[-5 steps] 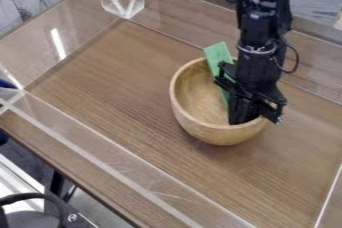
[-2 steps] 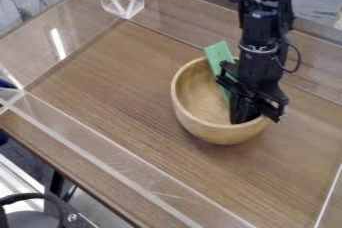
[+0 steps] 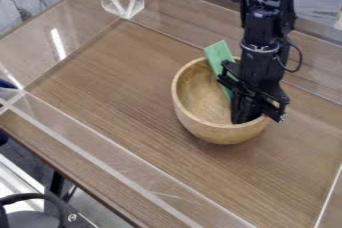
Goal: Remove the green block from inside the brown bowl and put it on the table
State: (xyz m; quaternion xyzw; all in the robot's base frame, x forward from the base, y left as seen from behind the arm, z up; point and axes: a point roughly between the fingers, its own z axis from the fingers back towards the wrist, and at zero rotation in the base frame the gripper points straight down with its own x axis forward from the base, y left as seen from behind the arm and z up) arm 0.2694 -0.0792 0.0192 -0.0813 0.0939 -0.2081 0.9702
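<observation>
One wide stretch of bare brown wood-grain worktop (image 3: pixel 120 92) lies nearest, walled by clear acrylic. Beyond sits the round tan wooden bowl (image 3: pixel 201 117), the black fingers (image 3: pixel 254 112) reaching inside, pinching the long flat green block (image 3: pixel 218 54), which slants up over the far rim.

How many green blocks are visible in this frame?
1. The green block sticks up from inside the brown bowl, at its far rim, with the hand lowered over it. The arm could hide more inside.
</observation>
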